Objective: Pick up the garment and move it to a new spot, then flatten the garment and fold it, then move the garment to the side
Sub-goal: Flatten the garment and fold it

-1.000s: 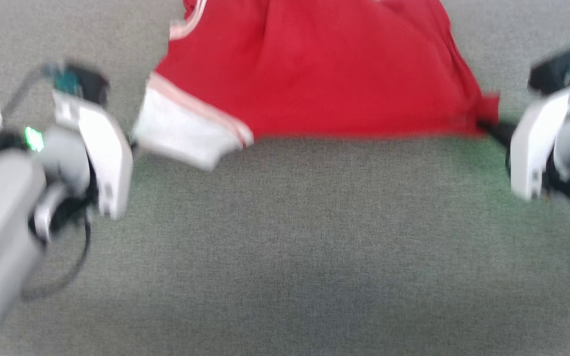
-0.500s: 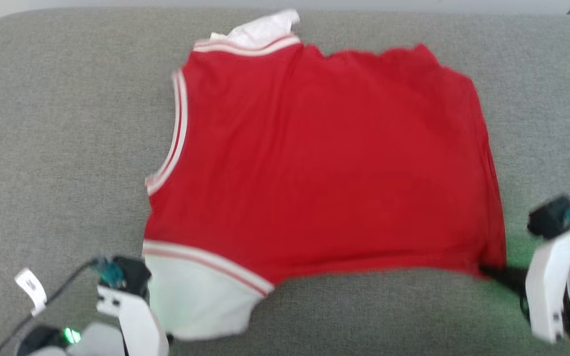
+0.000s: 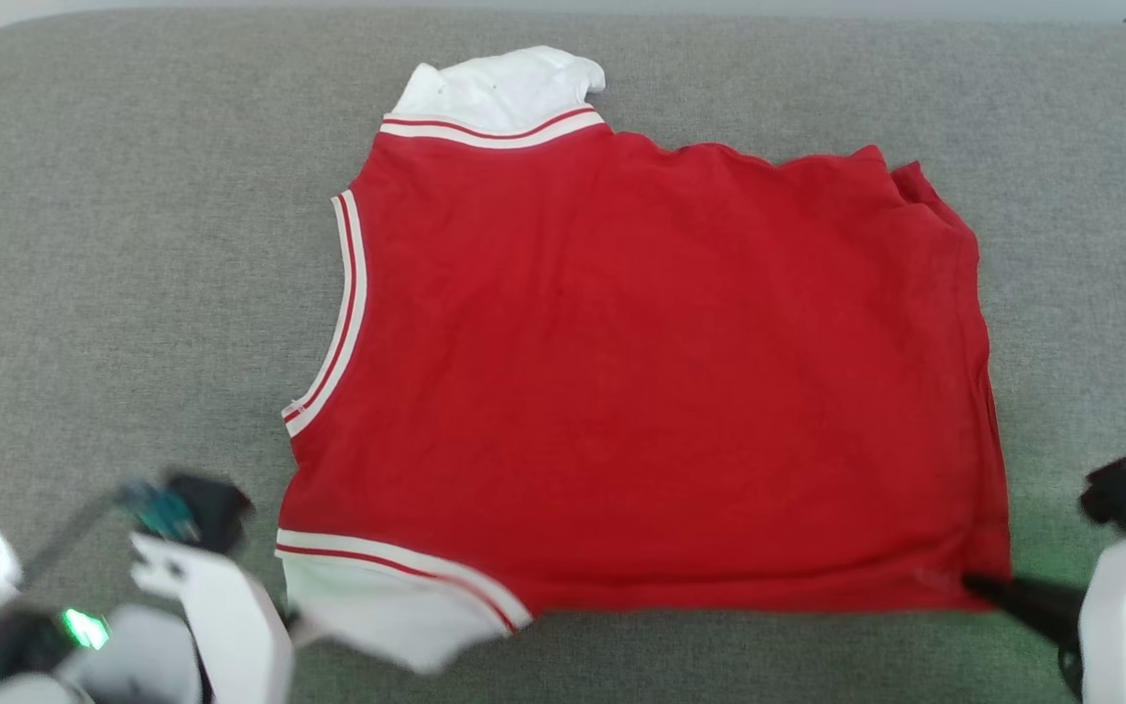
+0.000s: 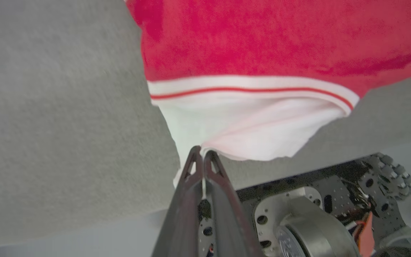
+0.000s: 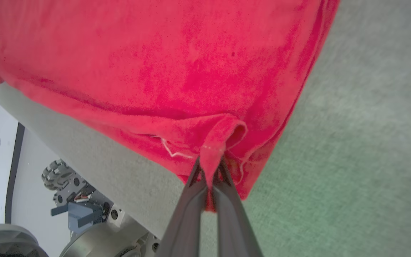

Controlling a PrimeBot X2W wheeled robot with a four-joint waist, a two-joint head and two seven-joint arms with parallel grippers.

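The garment (image 3: 641, 372) lies spread nearly flat across the middle of the tabletop (image 3: 133, 244). It is a soft red knit with a plain red face upward, faintly creased, and its armhole is edged in white and red ribbed stripes. The tabletop is covered in a grey woven cloth with a fine, felt-like grain and rounded far corners. The white far sleeve (image 3: 499, 88) pokes out crumpled at the garment's far edge. The white near sleeve (image 3: 387, 616) juts out at its near left corner, its outline blurred. The left tool (image 4: 202, 153) is closed tight on the lower edge of the near sleeve, the thin white fabric pinched between its dark tapered fingers. The right tool (image 5: 211, 166) is likewise closed, clamping a bunched fold at the garment's near right hem corner (a loose white thread curls just beside the pinch), so the red cloth puckers into a small loop above its fingertips.
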